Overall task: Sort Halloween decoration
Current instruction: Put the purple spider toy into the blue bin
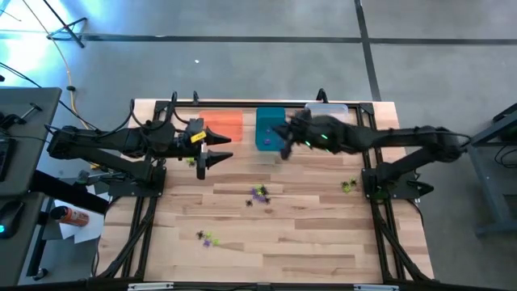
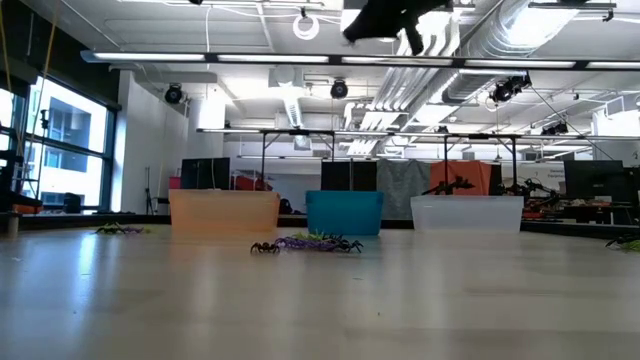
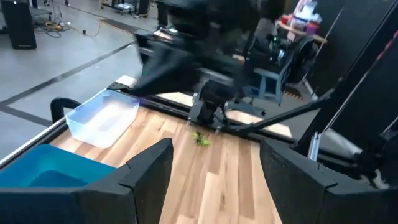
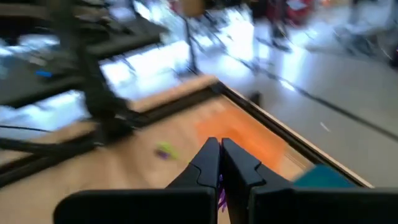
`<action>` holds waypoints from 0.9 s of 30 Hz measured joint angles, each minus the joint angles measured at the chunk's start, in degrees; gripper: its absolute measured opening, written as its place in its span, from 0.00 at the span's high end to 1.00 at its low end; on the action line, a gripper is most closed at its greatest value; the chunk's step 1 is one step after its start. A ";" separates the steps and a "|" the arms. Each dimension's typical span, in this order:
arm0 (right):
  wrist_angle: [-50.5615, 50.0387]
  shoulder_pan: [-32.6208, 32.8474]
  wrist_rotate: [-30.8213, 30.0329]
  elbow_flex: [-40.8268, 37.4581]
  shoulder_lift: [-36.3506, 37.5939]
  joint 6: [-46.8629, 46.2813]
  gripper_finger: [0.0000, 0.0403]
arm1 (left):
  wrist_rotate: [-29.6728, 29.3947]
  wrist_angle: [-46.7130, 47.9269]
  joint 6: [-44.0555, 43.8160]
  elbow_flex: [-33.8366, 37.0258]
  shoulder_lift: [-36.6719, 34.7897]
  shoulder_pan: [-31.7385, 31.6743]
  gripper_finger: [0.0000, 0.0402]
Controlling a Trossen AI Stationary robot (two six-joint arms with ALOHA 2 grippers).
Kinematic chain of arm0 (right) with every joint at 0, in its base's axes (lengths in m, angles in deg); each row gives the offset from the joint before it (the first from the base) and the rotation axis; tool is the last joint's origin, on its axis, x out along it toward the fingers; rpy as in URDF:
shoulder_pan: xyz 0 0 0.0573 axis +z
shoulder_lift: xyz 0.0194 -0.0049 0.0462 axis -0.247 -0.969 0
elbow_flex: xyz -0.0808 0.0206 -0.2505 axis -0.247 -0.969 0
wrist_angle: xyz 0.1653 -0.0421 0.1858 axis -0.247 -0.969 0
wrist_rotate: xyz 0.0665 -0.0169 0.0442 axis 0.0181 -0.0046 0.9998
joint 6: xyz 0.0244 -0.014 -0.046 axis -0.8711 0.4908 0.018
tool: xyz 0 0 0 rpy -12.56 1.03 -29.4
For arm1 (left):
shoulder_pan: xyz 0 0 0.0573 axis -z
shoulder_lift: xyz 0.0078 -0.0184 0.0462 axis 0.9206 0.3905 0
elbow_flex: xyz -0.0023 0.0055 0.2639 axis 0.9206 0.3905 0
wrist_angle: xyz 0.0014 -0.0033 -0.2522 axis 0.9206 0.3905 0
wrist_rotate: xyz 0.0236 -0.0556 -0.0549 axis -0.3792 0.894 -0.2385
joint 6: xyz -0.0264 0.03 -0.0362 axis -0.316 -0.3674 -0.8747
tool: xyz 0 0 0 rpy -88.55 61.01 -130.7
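Overhead, three bins [image 1: 269, 128], four trinket clusters [image 1: 258, 194] (tiny), two arms [image 1: 105, 144]

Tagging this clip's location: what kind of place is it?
Likely an open robotics lab or workshop: exposed ceiling ducts, other workbenches behind, polished concrete floor around the wooden table.

Left arm [image 1: 121, 144]: black jointed links, black cables, yellow tag near wrist | Right arm [image 1: 404, 141]: black links, green indicator light near wrist | Fingers [image 3: 146, 171]: dark, angular, wedge-shaped, matte plastic.
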 joint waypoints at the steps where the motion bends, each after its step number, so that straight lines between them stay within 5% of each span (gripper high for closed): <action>1: -2.55 -1.41 0.03 2.68 -2.04 -1.17 1.00 | 0.02 0.26 0.45 0.00 0.00 0.00 0.43; 9: -24.17 -11.63 2.77 22.34 -16.94 -10.03 1.00 | 0.15 0.66 1.29 0.00 0.00 0.00 0.43; 14: -36.64 -17.74 10.54 31.32 -25.31 -8.57 1.00 | 0.15 0.69 1.27 0.00 0.00 0.00 0.43; 20: -44.43 -22.70 19.61 34.53 -33.32 -3.24 1.00 | -0.28 0.70 0.96 0.00 0.00 0.00 0.43; 27: -46.37 -25.06 21.18 34.53 -40.57 2.51 1.00 | -0.58 0.87 -1.95 0.00 0.00 0.00 0.43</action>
